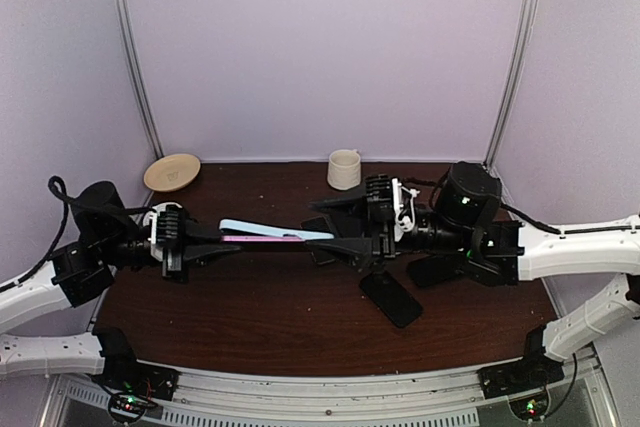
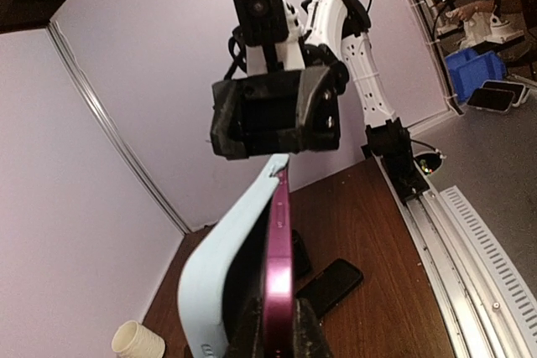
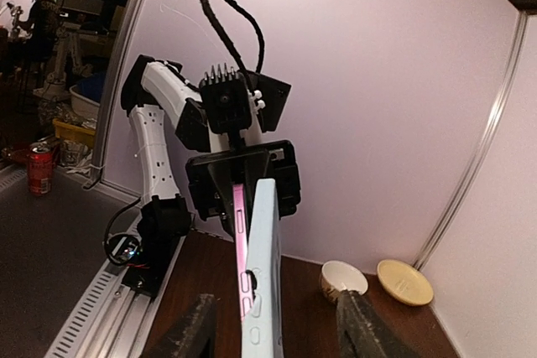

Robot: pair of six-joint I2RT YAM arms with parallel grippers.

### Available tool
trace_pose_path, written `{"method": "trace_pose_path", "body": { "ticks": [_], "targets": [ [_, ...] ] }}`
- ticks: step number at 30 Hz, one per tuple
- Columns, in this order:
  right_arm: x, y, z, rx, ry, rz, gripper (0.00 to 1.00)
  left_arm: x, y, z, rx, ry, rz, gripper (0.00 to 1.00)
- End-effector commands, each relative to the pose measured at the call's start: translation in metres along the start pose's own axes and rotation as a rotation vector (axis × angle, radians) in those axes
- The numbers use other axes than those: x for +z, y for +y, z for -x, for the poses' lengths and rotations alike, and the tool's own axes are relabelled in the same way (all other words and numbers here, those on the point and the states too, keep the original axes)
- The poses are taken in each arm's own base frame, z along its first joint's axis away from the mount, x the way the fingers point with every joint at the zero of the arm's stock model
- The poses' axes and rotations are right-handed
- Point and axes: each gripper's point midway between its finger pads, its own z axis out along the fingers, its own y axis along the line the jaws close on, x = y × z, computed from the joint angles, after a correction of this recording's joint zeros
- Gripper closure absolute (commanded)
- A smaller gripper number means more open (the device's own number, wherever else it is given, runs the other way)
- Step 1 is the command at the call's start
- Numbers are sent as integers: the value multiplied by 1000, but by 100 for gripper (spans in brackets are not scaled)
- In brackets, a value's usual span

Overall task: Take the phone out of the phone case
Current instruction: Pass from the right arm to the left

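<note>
Phone [image 1: 262,238] and phone case [image 1: 275,228] hang edge-up above the middle of the desk [image 1: 250,317], between the arms. Your left claw [image 1: 205,239] is clenched on the pink phone's end. Your right claw [image 1: 340,237] stands released, its fingers [image 3: 197,333] either side of the pale blue case without touching it. The case gapes from the phone along most of its length. Close the right claw on the case alone, near its free end, then pull straight away while the left holds firm.

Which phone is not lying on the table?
The pink phone, held up by the left claw; the black phone lies flat on the table.
</note>
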Motion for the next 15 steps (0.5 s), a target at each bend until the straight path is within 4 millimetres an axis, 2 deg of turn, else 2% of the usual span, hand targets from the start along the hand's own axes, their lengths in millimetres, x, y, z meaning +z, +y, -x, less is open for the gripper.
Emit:
{"method": "trace_pose_path", "body": {
  "ticks": [1,5,9,15],
  "targets": [
    [-16,0,-22,81,115,-59,40,1,6,-9,88,56,27,100],
    [-31,3,-47,110,250,-95,34,2,7,-26,109,134,29,100],
    [-39,-2,-62,90,383,-162,30,4,3,-39,124,184,9,100],
    [-34,-13,-65,75,456,-239,24,8,-10,-57,148,249,-43,100]
  ]
}}
